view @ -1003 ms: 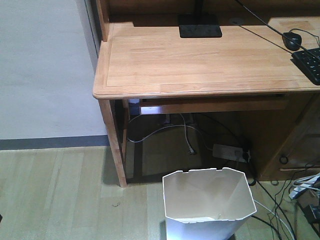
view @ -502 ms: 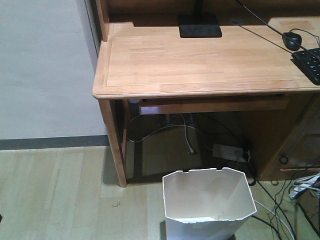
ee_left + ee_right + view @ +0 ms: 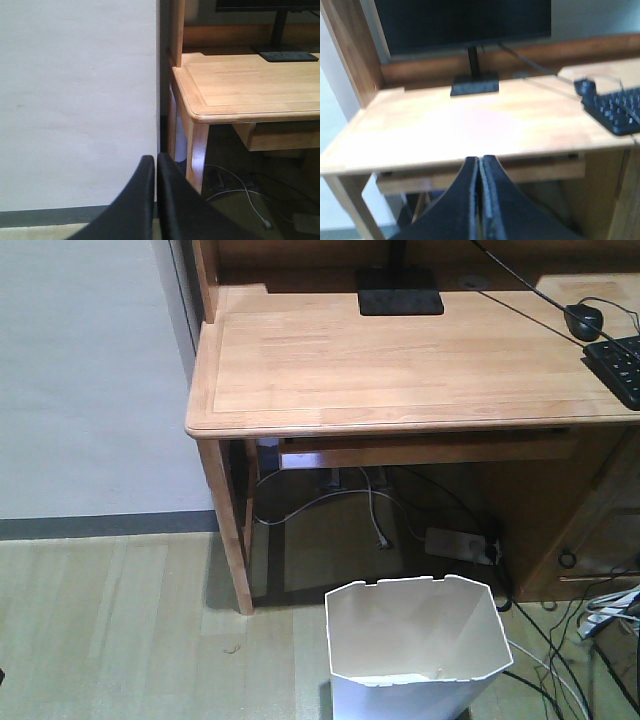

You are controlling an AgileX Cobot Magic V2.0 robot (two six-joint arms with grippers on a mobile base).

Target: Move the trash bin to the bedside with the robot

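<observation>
Pale wall (image 3: 80,370) beside the wooden desk (image 3: 400,360), I see, and the trash bin (image 3: 415,645) on the floor (image 3: 110,630) before it. The left gripper (image 3: 155,167) and right gripper (image 3: 479,167) are both pressed together.

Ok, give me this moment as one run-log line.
trash bin: on floor by desk, ungrasped | left gripper: shut, empty | right gripper: shut, empty | bedside: not in view

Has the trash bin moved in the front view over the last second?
No. The trash bin sits in the same spot, with its rim at the same gap from the desk leg and just below the power strip, as before.
</observation>
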